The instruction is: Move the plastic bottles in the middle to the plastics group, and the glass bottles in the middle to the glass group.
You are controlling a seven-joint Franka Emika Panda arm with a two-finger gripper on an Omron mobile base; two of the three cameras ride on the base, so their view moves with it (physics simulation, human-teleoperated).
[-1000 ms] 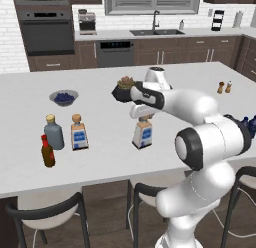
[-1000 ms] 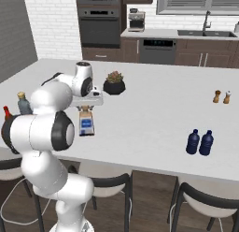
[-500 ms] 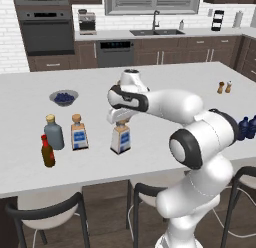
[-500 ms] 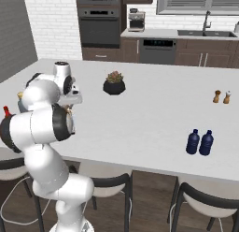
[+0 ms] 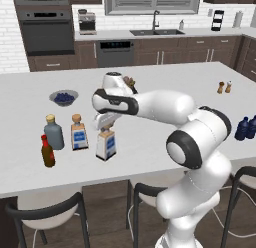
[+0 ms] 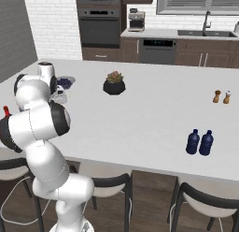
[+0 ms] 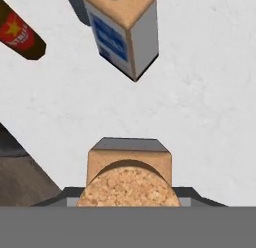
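Glass bottle (image 5: pixel 106 144) with a cork stopper and blue-and-white label, upright near the front edge of the white counter (image 5: pixel 160 92), directly under the claw (image 5: pixel 105 126). Held at the neck, it seems, with the jaws partly closed around the stopper, though the fingers themselves are mostly hidden in the left base view. Seen from above in the hand view as a round cork top (image 7: pixel 129 187) close to the camera. Second glass bottle (image 5: pixel 78 134) of the same kind just to the left, standing free, apart from the first. Grey-blue squat bottle (image 5: pixel 53 133) with a tan cap beside it, and slim brown bottle (image 5: pixel 47 152) with a red cap in front of that one. Two dark blue bottles (image 6: pixel 200 142) side by side, well apart, toward the right end. Bowl (image 5: pixel 63 97) with dark berries farther back. Potted plant (image 6: pixel 114 83) near the middle, and two small shakers (image 6: pixel 222 97) toward the right.
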